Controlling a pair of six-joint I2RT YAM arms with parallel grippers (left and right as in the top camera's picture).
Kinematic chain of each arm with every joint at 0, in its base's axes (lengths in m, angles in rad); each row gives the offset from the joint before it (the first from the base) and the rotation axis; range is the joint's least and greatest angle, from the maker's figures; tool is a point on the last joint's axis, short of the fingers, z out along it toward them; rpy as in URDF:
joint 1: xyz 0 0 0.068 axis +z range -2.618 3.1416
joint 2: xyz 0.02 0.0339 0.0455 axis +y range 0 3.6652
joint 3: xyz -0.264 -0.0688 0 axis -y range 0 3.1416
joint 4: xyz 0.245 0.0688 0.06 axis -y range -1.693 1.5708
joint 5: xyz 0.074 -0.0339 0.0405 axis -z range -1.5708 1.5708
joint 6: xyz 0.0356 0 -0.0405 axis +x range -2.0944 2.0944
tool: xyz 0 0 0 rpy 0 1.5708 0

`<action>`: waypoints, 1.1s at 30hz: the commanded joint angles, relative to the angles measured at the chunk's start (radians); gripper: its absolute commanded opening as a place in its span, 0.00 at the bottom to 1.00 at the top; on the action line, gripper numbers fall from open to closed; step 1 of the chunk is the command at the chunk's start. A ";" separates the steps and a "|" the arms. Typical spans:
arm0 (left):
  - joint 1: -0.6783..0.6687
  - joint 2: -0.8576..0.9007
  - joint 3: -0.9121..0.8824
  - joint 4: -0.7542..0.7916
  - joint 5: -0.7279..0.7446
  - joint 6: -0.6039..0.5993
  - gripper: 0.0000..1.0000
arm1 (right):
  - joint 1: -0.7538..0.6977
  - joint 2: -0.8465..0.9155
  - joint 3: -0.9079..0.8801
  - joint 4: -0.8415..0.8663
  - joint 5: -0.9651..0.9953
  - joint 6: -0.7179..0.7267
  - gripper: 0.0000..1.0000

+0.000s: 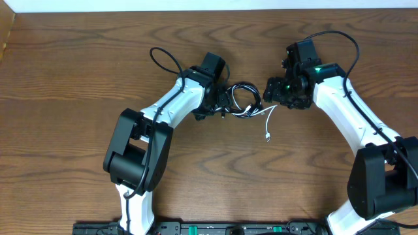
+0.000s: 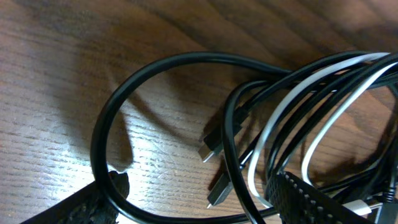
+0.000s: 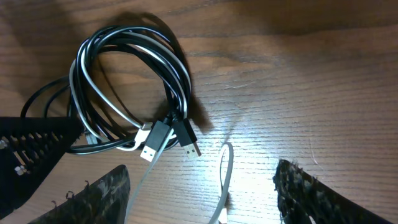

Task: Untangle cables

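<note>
The black cable (image 2: 97, 146) and the white cable (image 3: 228, 167) are seen coiled together on the table (image 1: 78, 65), midway between its left and right edges and nearer the far edge. The left end effector (image 2: 199, 182) and the right end effector (image 3: 200, 169) are held spread on either side, with nothing pinched.

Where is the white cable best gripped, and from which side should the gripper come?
Grip the white cable on its loose tail, lying alone on the table, clear of the coil with the black cable. Come down from above, probably with the right gripper: its open fingers frame that tail.
</note>
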 commanded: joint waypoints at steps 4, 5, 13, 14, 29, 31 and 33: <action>-0.026 0.010 0.010 0.013 -0.013 -0.015 0.72 | 0.003 -0.018 0.006 -0.004 0.006 -0.003 0.71; -0.027 0.014 0.010 0.013 -0.013 -0.021 0.69 | 0.003 -0.018 0.006 -0.004 0.007 -0.003 0.71; -0.027 0.051 0.010 0.014 -0.014 -0.043 0.35 | 0.003 -0.018 0.006 -0.011 0.006 -0.003 0.70; -0.027 0.051 0.010 0.014 -0.014 -0.043 0.31 | 0.004 -0.018 0.006 -0.011 0.006 -0.003 0.70; -0.026 -0.066 0.016 0.013 0.103 0.129 0.07 | 0.004 -0.018 0.006 0.015 -0.125 -0.092 0.70; -0.026 -0.113 0.017 0.023 0.128 0.135 0.07 | 0.004 -0.018 0.006 0.019 -0.155 -0.109 0.70; -0.026 -0.160 0.017 0.040 0.162 0.135 0.08 | 0.005 -0.018 0.006 0.019 -0.158 -0.112 0.71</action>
